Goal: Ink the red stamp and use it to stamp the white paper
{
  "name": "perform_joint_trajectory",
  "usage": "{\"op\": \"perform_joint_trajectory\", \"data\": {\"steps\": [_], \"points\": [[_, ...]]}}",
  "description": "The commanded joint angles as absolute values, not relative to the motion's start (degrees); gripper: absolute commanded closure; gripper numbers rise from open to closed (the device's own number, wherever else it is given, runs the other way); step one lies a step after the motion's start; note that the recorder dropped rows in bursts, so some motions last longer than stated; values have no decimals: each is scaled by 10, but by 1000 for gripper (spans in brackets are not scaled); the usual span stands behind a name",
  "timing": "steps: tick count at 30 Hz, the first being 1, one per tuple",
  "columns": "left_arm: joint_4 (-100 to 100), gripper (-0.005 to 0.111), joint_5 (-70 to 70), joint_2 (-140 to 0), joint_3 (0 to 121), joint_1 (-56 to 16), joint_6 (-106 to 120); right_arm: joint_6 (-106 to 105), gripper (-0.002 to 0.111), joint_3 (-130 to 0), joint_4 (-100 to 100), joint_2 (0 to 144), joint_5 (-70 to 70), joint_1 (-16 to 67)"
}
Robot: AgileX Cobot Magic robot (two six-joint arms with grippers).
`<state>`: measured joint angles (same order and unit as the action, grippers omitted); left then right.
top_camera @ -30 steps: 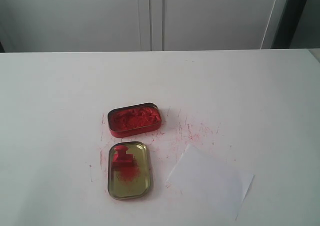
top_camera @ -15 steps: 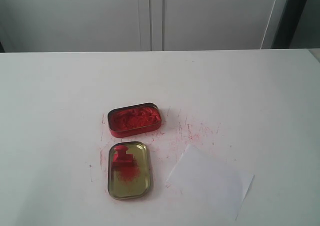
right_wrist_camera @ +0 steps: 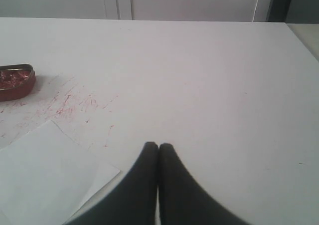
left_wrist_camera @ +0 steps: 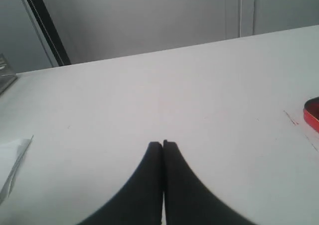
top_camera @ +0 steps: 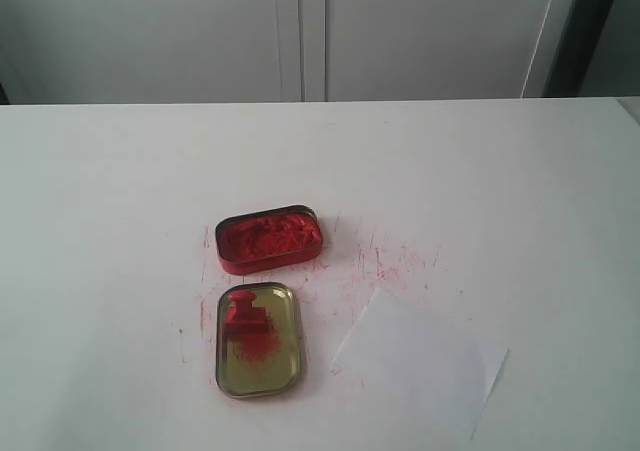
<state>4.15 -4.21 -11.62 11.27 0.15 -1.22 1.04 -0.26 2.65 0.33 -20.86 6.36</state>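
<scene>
left gripper (left_wrist_camera: 163, 143) and right gripper (right_wrist_camera: 158, 145) both pressed together, empty; open one, then take the small red t-shaped plastic stamp (top_camera: 245, 311) by its knob.

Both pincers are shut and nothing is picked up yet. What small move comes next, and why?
Probably open the left pincer and start it toward the red stamp. The stamp stands untouched in the gold lid, left of the middle, so that arm looks nearer; its jaws are shut and empty. The white paper lies to the lid's right.
</scene>
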Motion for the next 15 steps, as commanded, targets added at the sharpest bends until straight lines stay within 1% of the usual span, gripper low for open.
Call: {"op": "perform_joint_trajectory", "data": {"steps": [1, 8, 15], "points": [[47, 107, -55, -169, 152, 0, 0, 13, 108, 0, 26, 0, -200, 60], [41, 107, -100, -249, 209, -1, 5, 13, 108, 0, 26, 0, -200, 60], [17, 107, -267, -421, 336, -1, 17, 13, 108, 0, 26, 0, -200, 60]]}}
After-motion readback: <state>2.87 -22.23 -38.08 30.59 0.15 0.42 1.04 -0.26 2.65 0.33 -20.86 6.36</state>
